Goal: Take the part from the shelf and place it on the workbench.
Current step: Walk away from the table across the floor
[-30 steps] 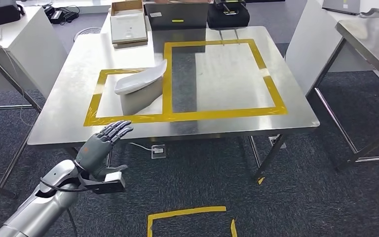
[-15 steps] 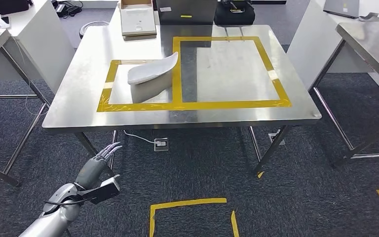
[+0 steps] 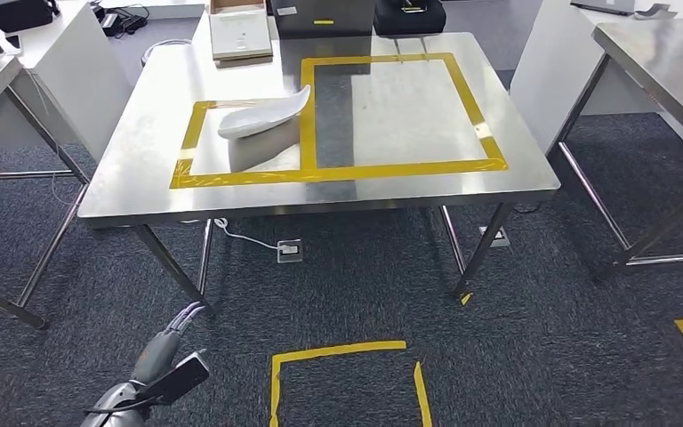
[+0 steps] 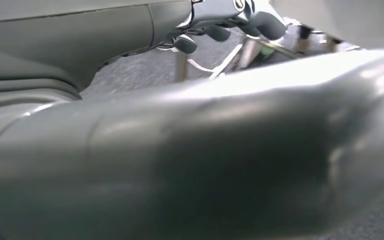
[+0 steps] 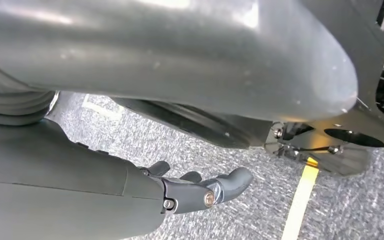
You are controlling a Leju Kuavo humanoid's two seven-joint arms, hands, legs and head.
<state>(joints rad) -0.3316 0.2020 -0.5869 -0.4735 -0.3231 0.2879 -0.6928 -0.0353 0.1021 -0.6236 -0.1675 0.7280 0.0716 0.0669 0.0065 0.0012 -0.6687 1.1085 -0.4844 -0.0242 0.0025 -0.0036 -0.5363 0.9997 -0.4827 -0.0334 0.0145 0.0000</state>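
In the upper left of the head view, the white part (image 3: 262, 120) is lying on the steel bench (image 3: 534, 169), inside the smaller of two yellow taped rectangles (image 3: 182, 165) and just beside the strip they share. Its pale reflection is showing in the metal under it (the two are blurring together along the lower edge).

At the bottom left of the frame, the left robot hand (image 3: 167, 342) is hanging low over the dark carpet, well apart from the bench, its fingers straight and slightly spread, holding nothing; the arm behind it is being cut off by the frame edge. In the left wrist view a thick grey thumb is blocking most of the picture, blurred.

In the right wrist view, the right robot hand (image 5: 200, 190) is showing loosely curved fingers with nothing between them, over carpet with a yellow tape line (image 5: 300, 200).

A cardboard box (image 3: 240, 31) and dark cases are sitting at the bench's far edge, partly cropped.
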